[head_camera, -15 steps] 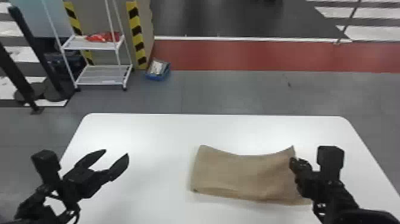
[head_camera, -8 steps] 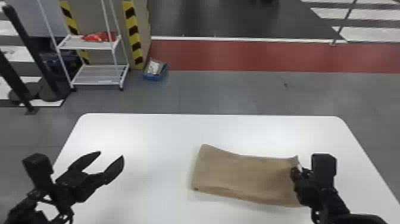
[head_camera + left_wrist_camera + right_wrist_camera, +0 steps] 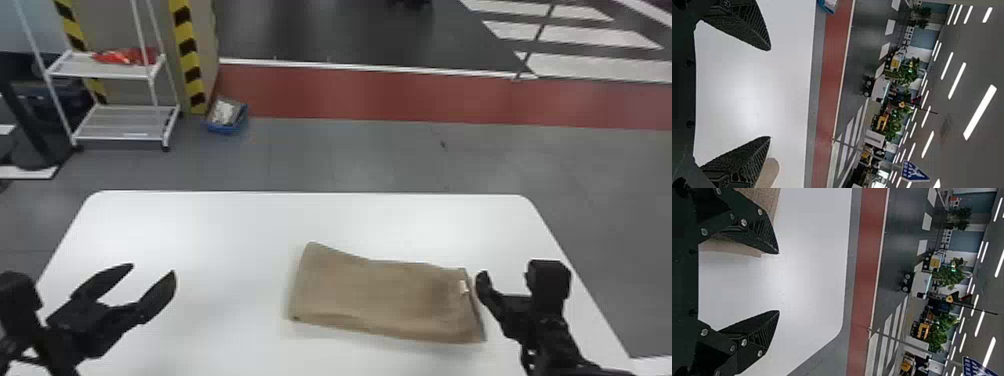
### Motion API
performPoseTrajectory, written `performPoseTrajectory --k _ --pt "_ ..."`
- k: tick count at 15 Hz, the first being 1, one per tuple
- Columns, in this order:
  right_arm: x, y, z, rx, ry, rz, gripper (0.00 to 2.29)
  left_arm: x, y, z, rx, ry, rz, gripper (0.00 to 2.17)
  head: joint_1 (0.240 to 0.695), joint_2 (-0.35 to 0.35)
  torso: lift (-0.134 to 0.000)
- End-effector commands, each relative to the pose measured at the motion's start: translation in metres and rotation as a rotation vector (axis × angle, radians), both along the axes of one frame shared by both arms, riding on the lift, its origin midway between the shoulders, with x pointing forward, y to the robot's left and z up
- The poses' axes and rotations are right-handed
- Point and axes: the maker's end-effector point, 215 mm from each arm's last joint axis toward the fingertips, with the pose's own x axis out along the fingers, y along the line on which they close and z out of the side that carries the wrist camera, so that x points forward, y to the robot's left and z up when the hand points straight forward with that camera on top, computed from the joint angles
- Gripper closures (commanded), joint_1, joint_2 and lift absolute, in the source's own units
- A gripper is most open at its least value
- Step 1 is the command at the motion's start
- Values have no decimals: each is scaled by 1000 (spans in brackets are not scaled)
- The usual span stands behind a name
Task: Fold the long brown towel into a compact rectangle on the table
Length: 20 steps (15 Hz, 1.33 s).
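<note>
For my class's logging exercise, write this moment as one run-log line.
brown cloth towel: folded on white table | black left gripper: open, left of towel | black right gripper: open, by towel's right end

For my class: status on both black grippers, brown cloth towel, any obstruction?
Left gripper open above white tabletop, left of towel. Right gripper open, by towel's right end. Towel lying flat, folded. Possible obstruction: right gripper, close alongside.

No legible print — blue sign (white marks), pale tag on brown towel.
</note>
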Motion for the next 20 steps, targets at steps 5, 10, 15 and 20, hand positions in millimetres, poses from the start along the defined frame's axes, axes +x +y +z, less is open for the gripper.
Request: performPoseTrajectory --k 5,10,15,20 --pt "-18 -24 -4 -14 -41 -22 194 -2 -60 -16 -11 29 -61 97 695 -203 0" --pt "-66 -58 10 10 -163 -90 191 -11 -135 -43 8 82 -172 218 695 -302 0" --pt "-70 -57 29 11 -232 -70 191 -26 -175 -73 89 154 -167 333 695 -350 0" --pt "-60 -34 29 19 -260 -19 194 -31 -207 -86 73 196 -144 458 695 -350 0"
